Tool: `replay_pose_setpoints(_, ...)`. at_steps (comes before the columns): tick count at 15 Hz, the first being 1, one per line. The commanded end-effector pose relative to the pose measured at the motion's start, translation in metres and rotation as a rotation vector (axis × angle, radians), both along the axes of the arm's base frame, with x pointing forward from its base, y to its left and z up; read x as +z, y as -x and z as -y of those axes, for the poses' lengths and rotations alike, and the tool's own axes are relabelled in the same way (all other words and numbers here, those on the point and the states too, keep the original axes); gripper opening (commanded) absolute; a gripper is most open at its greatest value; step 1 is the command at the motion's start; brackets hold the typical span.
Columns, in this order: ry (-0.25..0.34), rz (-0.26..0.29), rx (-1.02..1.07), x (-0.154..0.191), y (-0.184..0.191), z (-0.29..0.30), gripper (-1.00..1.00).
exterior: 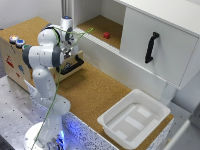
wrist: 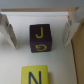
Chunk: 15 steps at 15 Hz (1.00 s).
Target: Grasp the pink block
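The pink block (exterior: 106,35) sits in the upper middle of the exterior view, on the cork floor of the open cabinet (exterior: 150,30) compartment, left of the white sliding door with its black handle (exterior: 151,47). It lies well apart from the arm and is not seen in the wrist view.

The white Panda arm (exterior: 45,75) stands at the lower left of the exterior view, and its gripper (exterior: 69,50) hangs over the open drawer at the edge of the wooden box (exterior: 15,57) that carries round buttons (exterior: 16,41). A green cable loops along the arm.

In the wrist view the two white fingers (wrist: 7,30) stand spread apart, on either side of a dark purple cube (wrist: 40,38) marked with yellow letters, touching nothing. A yellow cube (wrist: 34,75) with a blue N lies just beside the purple one.

A white plastic bin (exterior: 135,117) rests on the cork tabletop (exterior: 90,90) at the lower right.
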State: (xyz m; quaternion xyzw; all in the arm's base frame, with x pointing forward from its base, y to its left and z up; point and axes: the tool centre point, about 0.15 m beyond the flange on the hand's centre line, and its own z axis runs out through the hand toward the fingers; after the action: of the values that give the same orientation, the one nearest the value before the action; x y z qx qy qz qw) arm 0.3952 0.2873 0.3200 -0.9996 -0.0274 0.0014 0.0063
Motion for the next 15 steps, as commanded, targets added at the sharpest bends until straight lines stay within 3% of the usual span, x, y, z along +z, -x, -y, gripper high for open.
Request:
replay_pose_setpoints(1,-0.036,-0.060,0.011,-0.001,-0.011,0.001,1.00)
replay_pose_setpoints(2,-0.036,-0.060,0.011,-0.001,-0.011,0.001,1.00)
replay_pose_setpoints(3,0.007,0.008,0.003,0.003,-0.001,0.000,1.00)
replay_pose_setpoints(6,0.021,0.075,0.031,0.035,-0.012,-0.004,1.00)
replay_pose_setpoints(10,0.062,0.134,0.080,0.098,-0.030,-0.006,1.00)
replay_pose_setpoints(15,0.143,0.194,0.037,0.146,-0.055,0.007,1.00)
